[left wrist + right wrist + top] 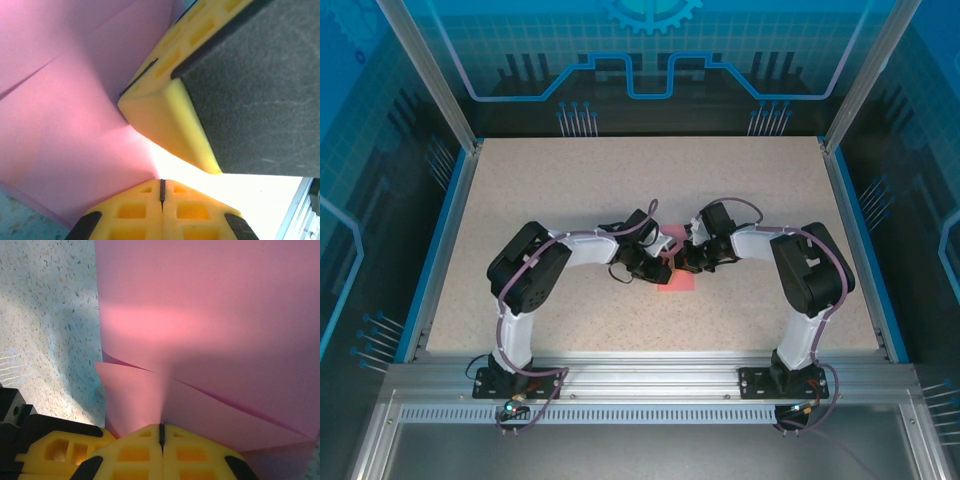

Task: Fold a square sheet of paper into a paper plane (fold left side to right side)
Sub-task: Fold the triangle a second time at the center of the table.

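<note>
Nearest, left claw [161, 189]: yellow pads pressed together at the bottom edge of its wrist view, pinching the square sheet of thin pink-red paper [210, 315]. Right claw [161, 432]: likewise closed, nipping the same sheet at lower centre of its view. Sheet: centre of the overhead frame, between both claws, partly lifted, one layer lapping another, crease lines showing. Speckled beige tabletop [620, 190]: carries the sheet, runs on to the upper frame. Step, as judged: bringing one side across to the other. Advice: firm pinches, claws moving together, edges matched before pressing the crease; uneven pull could skew or tear it.
</note>
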You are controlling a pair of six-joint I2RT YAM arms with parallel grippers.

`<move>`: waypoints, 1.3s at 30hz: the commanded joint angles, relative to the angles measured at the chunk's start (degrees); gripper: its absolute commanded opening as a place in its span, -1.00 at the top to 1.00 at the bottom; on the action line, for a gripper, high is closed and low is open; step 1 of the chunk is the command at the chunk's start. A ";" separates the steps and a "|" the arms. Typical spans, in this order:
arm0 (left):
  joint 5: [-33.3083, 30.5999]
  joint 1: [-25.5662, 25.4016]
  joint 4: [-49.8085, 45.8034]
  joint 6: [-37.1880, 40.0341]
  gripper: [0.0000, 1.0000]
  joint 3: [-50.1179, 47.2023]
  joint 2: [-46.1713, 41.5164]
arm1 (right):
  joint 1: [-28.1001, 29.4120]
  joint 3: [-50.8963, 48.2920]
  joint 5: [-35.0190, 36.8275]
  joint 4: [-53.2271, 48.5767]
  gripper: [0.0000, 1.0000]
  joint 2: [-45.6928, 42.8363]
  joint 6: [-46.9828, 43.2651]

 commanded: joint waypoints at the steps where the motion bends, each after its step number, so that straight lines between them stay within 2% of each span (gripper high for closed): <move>1: -1.07 -0.28 -4.99 0.98 1.00 -4.25 -1.91 | -0.44 0.47 4.00 -4.04 1.00 2.13 -1.09; 23: -2.78 1.86 -4.82 -0.07 1.00 -13.44 -9.13 | -0.88 0.97 3.01 -3.58 1.00 2.10 -1.37; 28: -2.12 2.85 -4.16 -0.65 0.99 -12.79 -12.24 | -0.88 0.66 0.79 0.71 0.86 -1.96 -1.07; 34: -0.93 4.91 -0.91 -3.20 0.50 -10.36 -14.41 | -1.70 -0.30 4.64 0.53 0.43 -8.96 -2.05; 39: -0.12 5.42 1.36 -4.09 0.12 -6.26 -11.49 | -3.48 -6.14 8.12 1.98 0.02 -15.31 -1.59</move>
